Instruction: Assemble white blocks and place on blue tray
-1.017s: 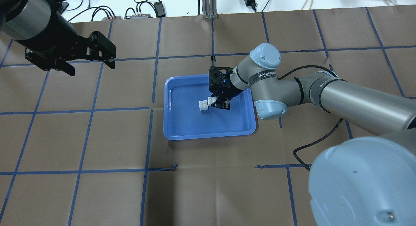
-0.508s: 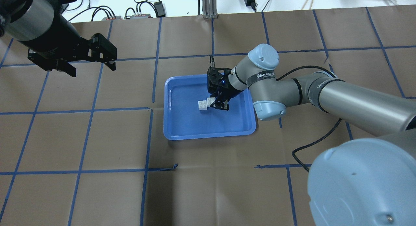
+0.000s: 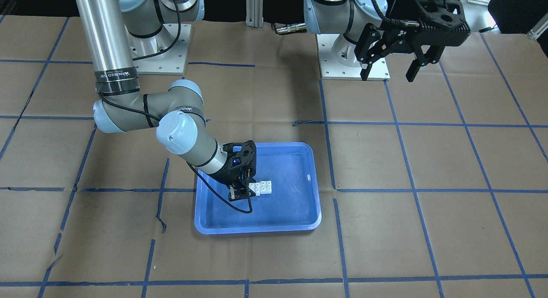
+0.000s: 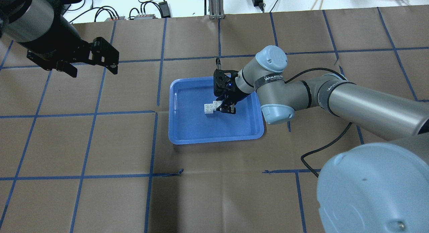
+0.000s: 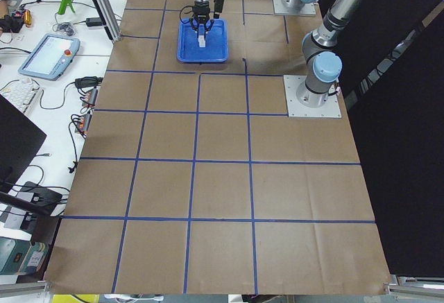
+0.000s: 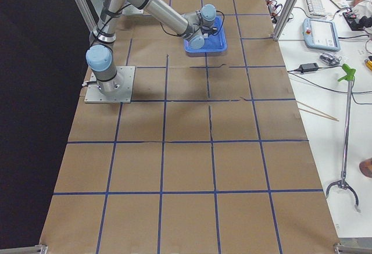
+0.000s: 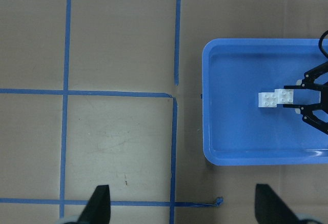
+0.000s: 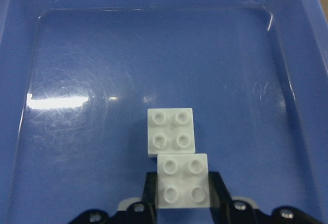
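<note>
The blue tray (image 4: 214,141) lies mid-table; it also shows in the front view (image 3: 257,228) and the left wrist view (image 7: 205,106). Two white blocks sit side by side inside it, touching and offset. My right gripper (image 4: 224,109) (image 8: 183,196) is low in the tray, shut on the nearer white block (image 8: 183,180) (image 4: 217,104) (image 3: 254,187). The other white block (image 8: 170,130) (image 4: 209,108) (image 3: 266,186) rests on the tray floor against it. My left gripper (image 4: 94,69) (image 3: 388,73) is open and empty, high over the table, far from the tray.
Brown paper with blue tape lines covers the table (image 4: 100,142). Cables and small devices (image 4: 144,13) lie beyond the far edge. A black cable (image 4: 321,149) hangs from my right arm beside the tray.
My right gripper has shifted slightly left with its block, closing it up against the other block. My left gripper has drifted a little.
</note>
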`<state>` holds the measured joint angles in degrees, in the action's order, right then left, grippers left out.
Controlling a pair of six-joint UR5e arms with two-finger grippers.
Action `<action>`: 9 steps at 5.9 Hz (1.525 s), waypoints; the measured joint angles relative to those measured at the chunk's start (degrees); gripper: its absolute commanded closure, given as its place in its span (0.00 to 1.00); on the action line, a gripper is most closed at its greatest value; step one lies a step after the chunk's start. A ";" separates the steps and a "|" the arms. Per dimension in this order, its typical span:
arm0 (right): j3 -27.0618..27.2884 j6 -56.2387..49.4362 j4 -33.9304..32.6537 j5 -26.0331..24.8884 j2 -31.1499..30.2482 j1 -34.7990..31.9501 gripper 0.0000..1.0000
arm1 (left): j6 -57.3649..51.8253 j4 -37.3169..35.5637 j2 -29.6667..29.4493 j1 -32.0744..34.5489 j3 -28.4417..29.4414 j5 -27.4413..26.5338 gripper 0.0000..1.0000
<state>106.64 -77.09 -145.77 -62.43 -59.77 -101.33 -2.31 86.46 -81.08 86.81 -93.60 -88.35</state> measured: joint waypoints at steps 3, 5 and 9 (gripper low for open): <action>1.17 -0.08 -0.94 -0.05 -0.06 0.08 0.74 | -0.06 -0.06 -0.06 0.00 0.00 0.02 0.00; 1.06 -0.02 -1.40 0.02 -0.14 0.08 0.74 | -0.06 -0.13 -0.11 -0.09 0.02 0.02 0.01; 1.19 0.40 -1.48 0.07 -0.09 0.00 0.74 | -0.09 -0.18 -0.21 -0.30 0.02 0.22 0.01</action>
<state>107.83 -76.69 -147.24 -62.36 -59.86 -101.33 -2.40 86.28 -81.29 86.51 -93.58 -88.13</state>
